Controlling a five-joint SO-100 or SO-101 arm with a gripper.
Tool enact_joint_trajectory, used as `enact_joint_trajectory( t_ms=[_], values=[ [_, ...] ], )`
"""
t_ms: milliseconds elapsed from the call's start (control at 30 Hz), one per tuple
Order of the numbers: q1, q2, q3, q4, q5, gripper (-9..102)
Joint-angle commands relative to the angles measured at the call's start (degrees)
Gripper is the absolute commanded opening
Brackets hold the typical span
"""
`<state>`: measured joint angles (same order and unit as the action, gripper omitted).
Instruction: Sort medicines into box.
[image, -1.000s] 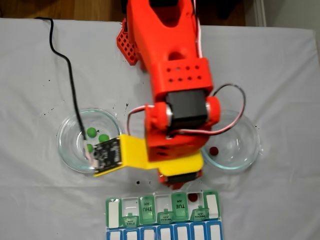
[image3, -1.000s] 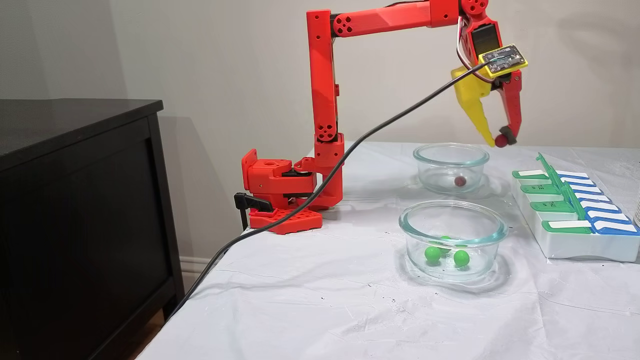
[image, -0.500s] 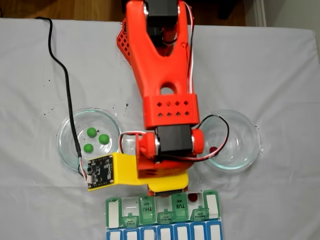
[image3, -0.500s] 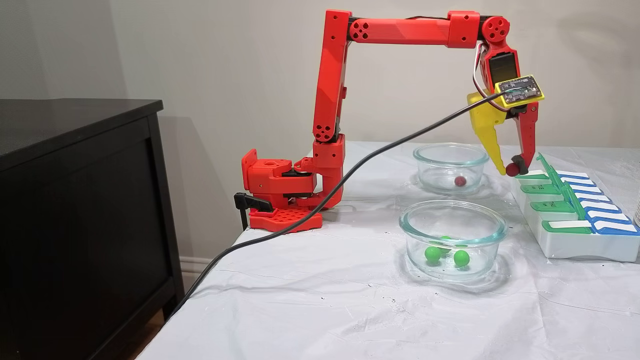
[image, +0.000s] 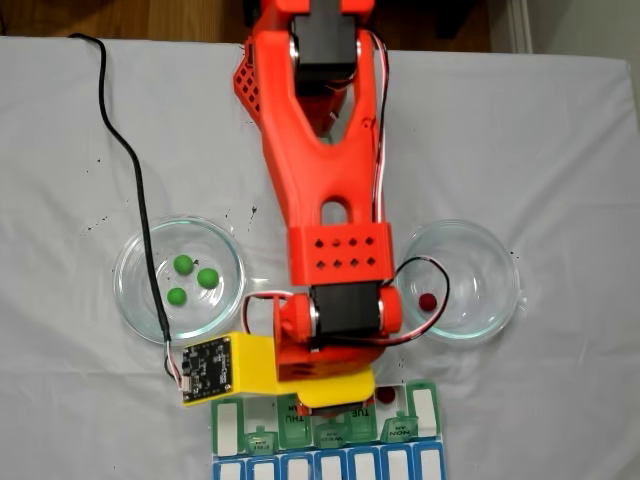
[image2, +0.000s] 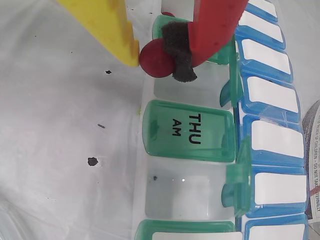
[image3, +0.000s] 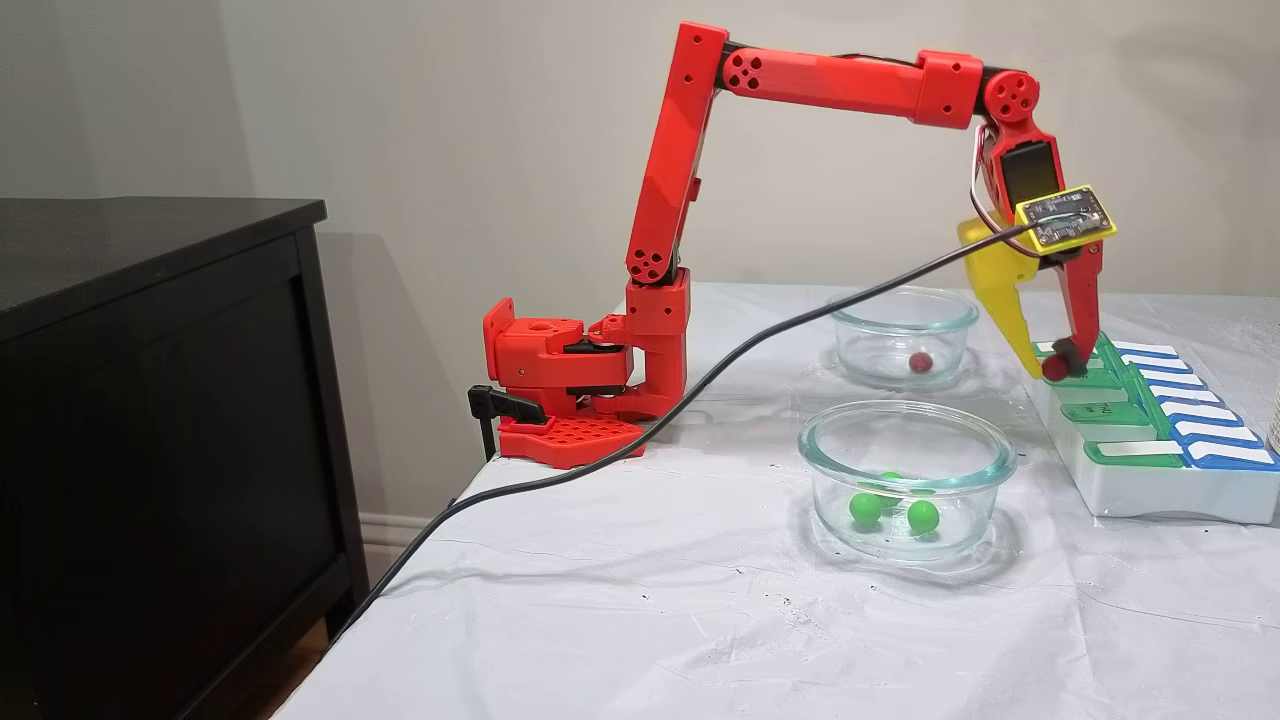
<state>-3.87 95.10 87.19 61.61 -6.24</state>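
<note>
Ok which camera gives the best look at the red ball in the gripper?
The wrist view: the red ball sits large between the gripper tips, above an open compartment. The side fixed view shows it small; from above the arm covers it.

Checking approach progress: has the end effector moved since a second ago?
Yes. In a fixed view the end effector, shut on a red ball, has come down to the pill organizer.
</note>
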Motion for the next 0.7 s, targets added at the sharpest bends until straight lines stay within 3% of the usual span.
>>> enact_joint_trajectory(
  t_ms=[0, 233, 400, 500, 667],
  values=[
    [-1.1, 1.9, -5.7, -2.0, -1.8, 1],
    [-2.0, 1.9, -4.7, -3.8, -4.5, 17],
    [-2.6, 2.1, -3.7, -4.9, -5.4, 18],
    [-2.8, 2.3, -3.9, -5.0, -5.4, 16],
    [-4.8, 4.1, -4.3, -2.6, -4.3, 1]
  ],
)
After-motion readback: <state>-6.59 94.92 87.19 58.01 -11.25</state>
